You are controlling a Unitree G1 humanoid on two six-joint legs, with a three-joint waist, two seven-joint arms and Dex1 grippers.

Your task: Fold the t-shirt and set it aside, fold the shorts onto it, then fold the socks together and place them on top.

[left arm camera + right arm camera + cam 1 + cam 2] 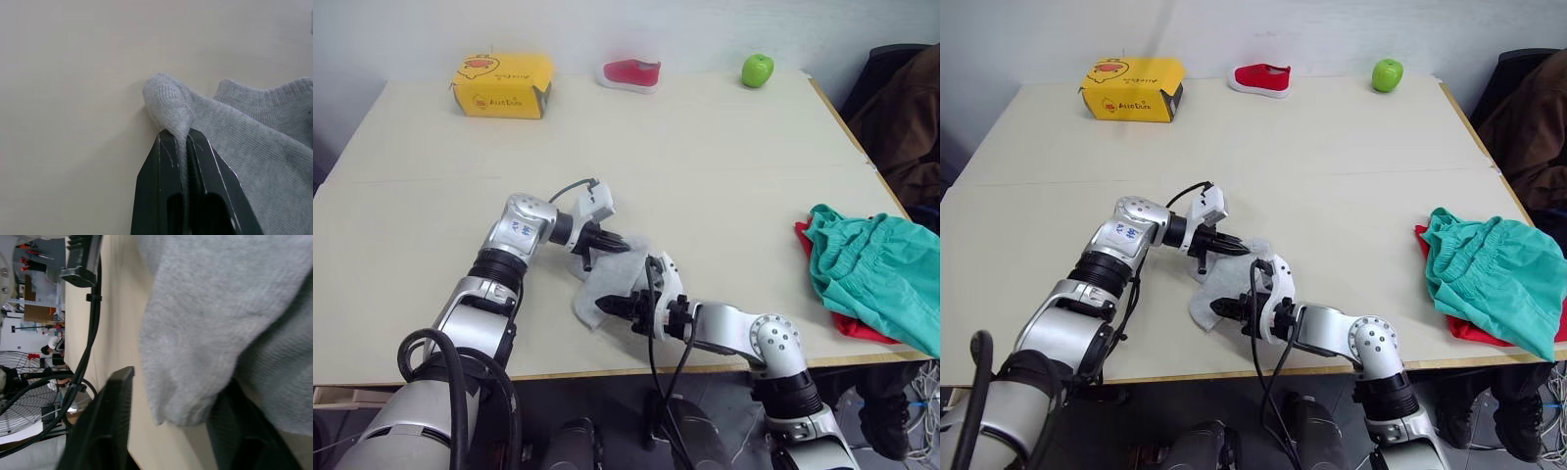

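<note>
The left gripper [185, 142] is pinched tight on a fold of the grey socks [607, 274], which lie near the table's [705, 157] front edge; the right gripper [607, 305] straddles their other end, fingers apart (teal shorts [876, 264] rest on the red t-shirt [854, 326] at the right edge)

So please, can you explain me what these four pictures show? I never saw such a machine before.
It is a humanoid robot with two arms at a pale table. Two pictures look down from its head; the other two come from small cameras on its wrists. The left end effector is shut on the small light grey cloth socks. The right end effector is open around the socks' other end. Folded teal-green shorts lie on a red t-shirt at the table's right edge. At the far edge stand a yellow cardboard box, a small red shoe and a green apple.
</note>
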